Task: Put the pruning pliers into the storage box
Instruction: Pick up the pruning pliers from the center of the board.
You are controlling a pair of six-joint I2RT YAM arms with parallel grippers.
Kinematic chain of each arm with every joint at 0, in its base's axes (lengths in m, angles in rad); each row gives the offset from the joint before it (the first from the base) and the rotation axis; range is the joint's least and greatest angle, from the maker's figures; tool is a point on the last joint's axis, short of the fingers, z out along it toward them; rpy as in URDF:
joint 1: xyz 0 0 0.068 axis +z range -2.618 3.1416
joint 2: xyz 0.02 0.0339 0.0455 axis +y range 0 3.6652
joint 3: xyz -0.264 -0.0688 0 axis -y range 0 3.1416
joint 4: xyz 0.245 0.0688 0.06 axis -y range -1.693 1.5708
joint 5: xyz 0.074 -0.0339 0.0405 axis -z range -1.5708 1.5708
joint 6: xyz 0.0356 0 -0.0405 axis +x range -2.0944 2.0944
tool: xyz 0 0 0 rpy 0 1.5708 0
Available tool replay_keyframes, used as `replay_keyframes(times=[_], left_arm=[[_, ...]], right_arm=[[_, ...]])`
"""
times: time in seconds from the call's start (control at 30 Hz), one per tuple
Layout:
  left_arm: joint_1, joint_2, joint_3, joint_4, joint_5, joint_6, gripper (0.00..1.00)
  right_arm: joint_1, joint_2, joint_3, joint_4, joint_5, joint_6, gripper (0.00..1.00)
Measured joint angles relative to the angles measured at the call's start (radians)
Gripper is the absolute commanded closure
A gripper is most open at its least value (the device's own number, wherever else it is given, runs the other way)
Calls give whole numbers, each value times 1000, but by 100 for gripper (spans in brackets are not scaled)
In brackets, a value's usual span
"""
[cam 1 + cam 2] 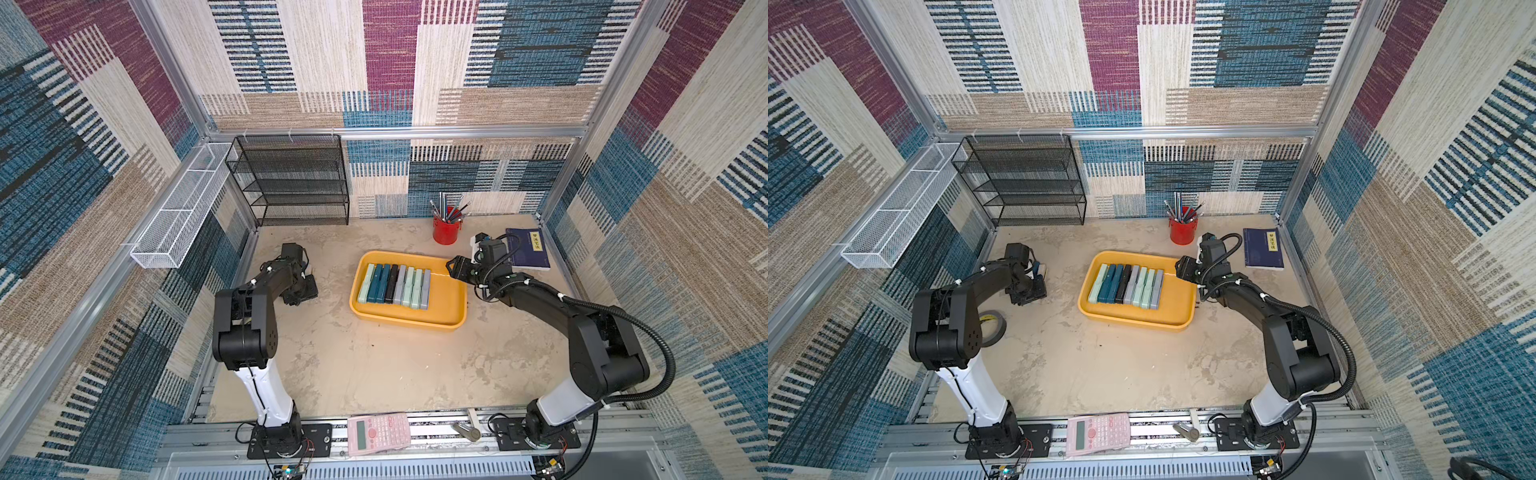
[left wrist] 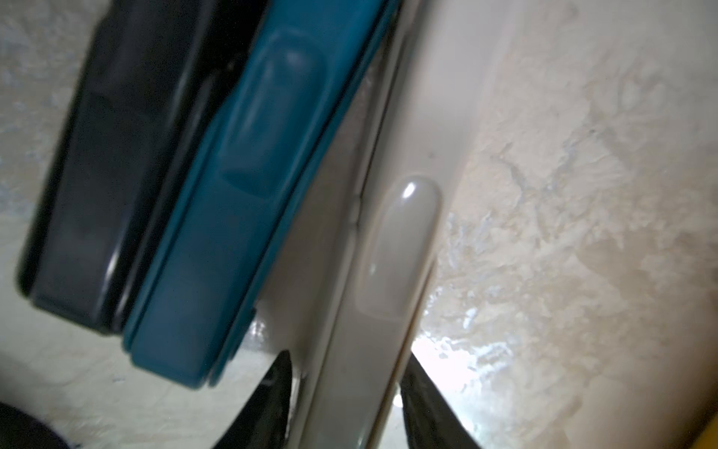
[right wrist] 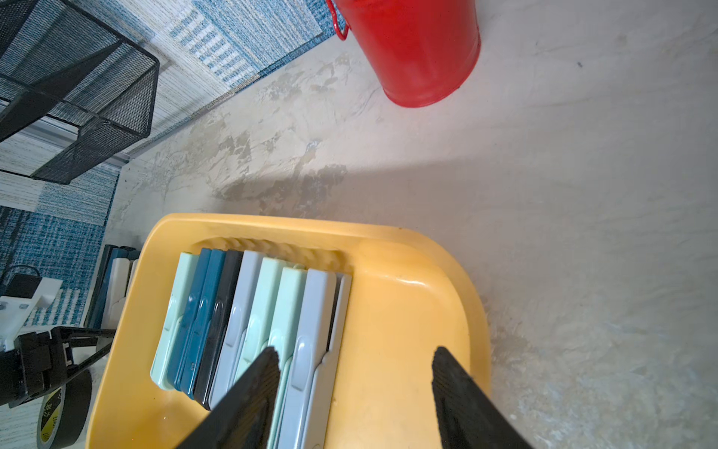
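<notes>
Left gripper (image 2: 347, 355) is low over the table (image 1: 353, 353), well to the left of the storage box (image 1: 446, 299). Its jaws straddle the width of a whitish plier (image 2: 388, 233), with the fingertips (image 2: 279, 373) at or right against its two long edges. Whether they are already clamped on it cannot be told; the plier lies flat on the table. Its long axis runs straight out between the fingers, and from the right wrist view it looks roughly near-to-far, parallel to the ones already boxed. A teal plier (image 2: 233, 194) lies beside it with a narrow gap between and a black plier (image 2: 108, 175) against that one, so three are not yet boxed. The box lies to the right of this group, and the left arm is clearly the nearer one. Judgement: the carry goes rightward over the box's left rim with no turn of the piece needed. Right gripper (image 3: 355, 361) hovers over the far right part of the box with its jaws spread and nothing between them. Inside the box, a row of pliers (image 1: 394, 286) sits side by side in the left part, edges touching, leaving the right part bare. Appearance: slim flat plastic bars with rounded ends and a raised oval slider on one face. Left to right: mint, teal, teal, black, grey, mint, mint, grey.
</notes>
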Motion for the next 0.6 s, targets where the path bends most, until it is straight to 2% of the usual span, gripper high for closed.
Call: replay_keyframes(times=[0.6], left_arm=[[-17, 73, 114, -58, -49, 43, 82]], right_arm=[[-8, -23, -19, 0, 10, 7, 37]])
